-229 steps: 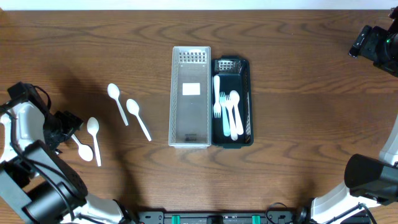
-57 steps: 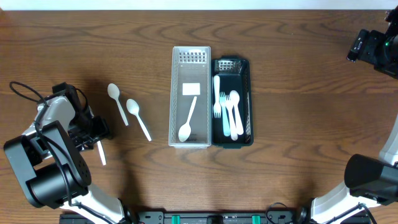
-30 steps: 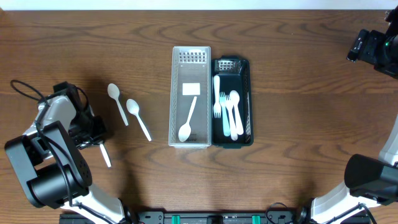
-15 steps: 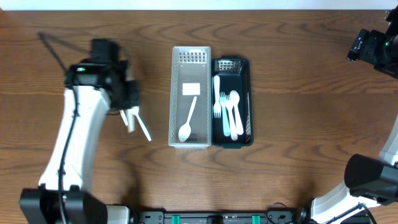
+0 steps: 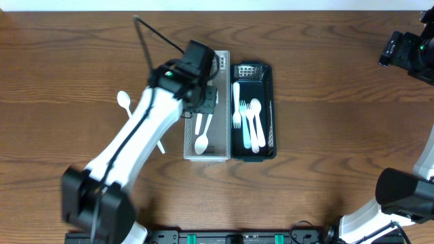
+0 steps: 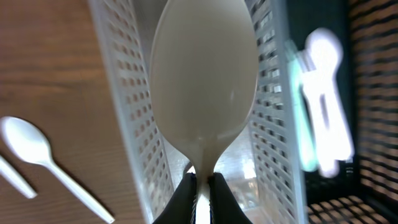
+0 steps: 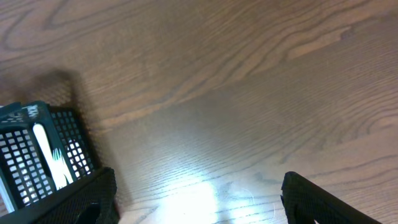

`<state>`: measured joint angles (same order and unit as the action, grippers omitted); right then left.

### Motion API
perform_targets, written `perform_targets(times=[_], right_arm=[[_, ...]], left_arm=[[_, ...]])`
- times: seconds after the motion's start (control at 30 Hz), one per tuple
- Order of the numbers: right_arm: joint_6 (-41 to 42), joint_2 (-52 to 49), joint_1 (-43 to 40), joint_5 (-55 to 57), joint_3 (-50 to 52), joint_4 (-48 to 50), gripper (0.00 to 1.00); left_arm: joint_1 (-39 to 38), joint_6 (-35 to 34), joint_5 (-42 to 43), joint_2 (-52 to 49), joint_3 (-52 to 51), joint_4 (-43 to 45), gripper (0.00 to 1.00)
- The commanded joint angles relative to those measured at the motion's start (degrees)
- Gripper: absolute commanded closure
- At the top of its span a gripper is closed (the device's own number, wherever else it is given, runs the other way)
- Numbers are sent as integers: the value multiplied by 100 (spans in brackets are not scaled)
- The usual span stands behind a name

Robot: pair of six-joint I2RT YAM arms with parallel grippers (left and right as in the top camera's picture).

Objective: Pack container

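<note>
My left pincer (image 6: 202, 183) is closed tight on the thin handle of a white spoon (image 6: 204, 81). In the left wrist view the spoon's bowl stands at 12 o'clock from my fingertips, its back to the camera. It hangs over the clear basket (image 6: 127, 124), whose perforated walls run past on both sides of it.

From overhead, the left pincer (image 5: 203, 102) sits above the upper half of the clear basket (image 5: 207, 156), near the middle of the tabletop (image 5: 325, 102). The held spoon's handle shows below the pincer there, but only the wrist camera shows the grip. The overhead view does show another spoon (image 5: 201, 142) already lying in the basket, at 6 o'clock from the pincer with its bowl toward the near end.

The black basket (image 5: 272, 108) touches the clear one at its 3 o'clock and holds white cutlery (image 5: 251, 125); the wrist view shows it only as a blur at the right edge. A loose spoon (image 5: 123, 100) lies on the wood at 9 o'clock from the pincer, well apart. The handle of a second one (image 5: 161, 146) pokes out from under my arm.

My right pincer (image 7: 199, 205) is spread wide and holds nothing, over bare wood. A corner of the black basket (image 7: 37, 155) shows at its 9 o'clock.
</note>
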<state>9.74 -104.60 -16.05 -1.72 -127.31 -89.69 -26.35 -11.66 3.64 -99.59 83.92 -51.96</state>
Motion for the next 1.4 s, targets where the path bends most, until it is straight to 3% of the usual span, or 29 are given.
perform_targets(times=[0.0, 0.13, 0.17, 0.2, 0.23, 0.27, 0.43, 0.57, 0.77, 1.03, 1.37], right_arm=[[-105, 33, 37, -4, 31, 11, 12], [-105, 33, 37, -4, 31, 13, 12], [-105, 33, 37, -4, 31, 13, 12], [-105, 33, 37, -4, 31, 13, 12], [-105, 33, 37, -4, 31, 13, 12], [-105, 33, 37, -4, 31, 13, 12], [-105, 33, 37, -4, 31, 11, 12], [-105, 33, 37, -4, 35, 9, 12], [-105, 33, 37, -4, 74, 26, 12], [-105, 33, 37, -7, 363, 166, 12], [-107, 33, 37, -4, 608, 352, 12]], left_arm=[[-66, -111, -109, -474, 55, 0, 94], [-131, -101, -109, -706, 55, 4, 94], [-142, -87, -109, -702, 57, 4, 88], [-144, -90, -109, -669, 63, -2, 68], [-144, -90, -109, -640, 70, -7, 58], [-144, -87, -111, -584, 87, -24, 54], [-120, 44, -168, -129, 522, -387, 49], [136, 85, -723, 437, 791, -592, 47], [1593, -7, -704, 981, 793, -785, 34], [3405, -4, -398, 365, 581, -815, 22], [3650, -2, -105, -1152, 581, -487, 23]])
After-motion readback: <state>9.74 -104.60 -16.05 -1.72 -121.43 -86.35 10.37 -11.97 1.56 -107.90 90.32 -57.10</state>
